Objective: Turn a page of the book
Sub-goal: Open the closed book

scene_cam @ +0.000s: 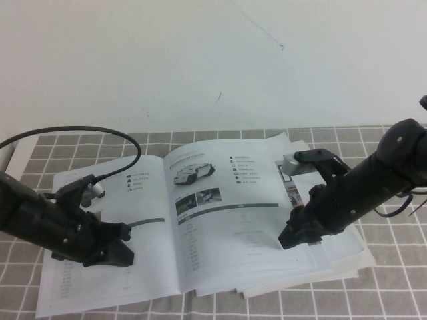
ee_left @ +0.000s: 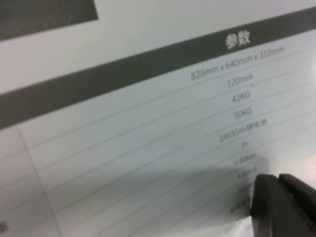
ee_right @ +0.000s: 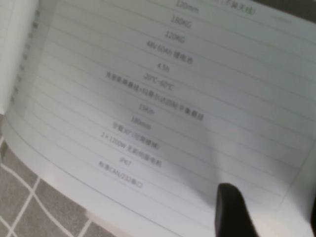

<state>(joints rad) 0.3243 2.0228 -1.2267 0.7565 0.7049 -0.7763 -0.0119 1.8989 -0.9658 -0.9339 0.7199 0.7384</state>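
Observation:
The book (scene_cam: 80, 287) lies open on the checked cloth. The page (scene_cam: 227, 233) is its right-hand leaf and shows a white-black robot vehicle (scene_cam: 193, 175) above two small photos, a grey bar and fine text. Its outer part curves up a little. My right gripper (scene_cam: 298, 238) is open over the page's outer edge; in the right wrist view the gripper (ee_right: 271, 200) has one dark finger (ee_right: 231, 210) over the text lines (ee_right: 148, 108). My left gripper (scene_cam: 120, 257) is shut and rests on the left-hand leaf, its fingers (ee_left: 284, 207) against the printed table (ee_left: 148, 123).
A grey and white checked cloth (scene_cam: 393, 287) covers the table. Edges of several lower leaves (scene_cam: 347, 263) fan out under the page at the right. A white wall (scene_cam: 213, 60) stands behind. The left arm's cable (scene_cam: 127, 143) arcs over the left leaf.

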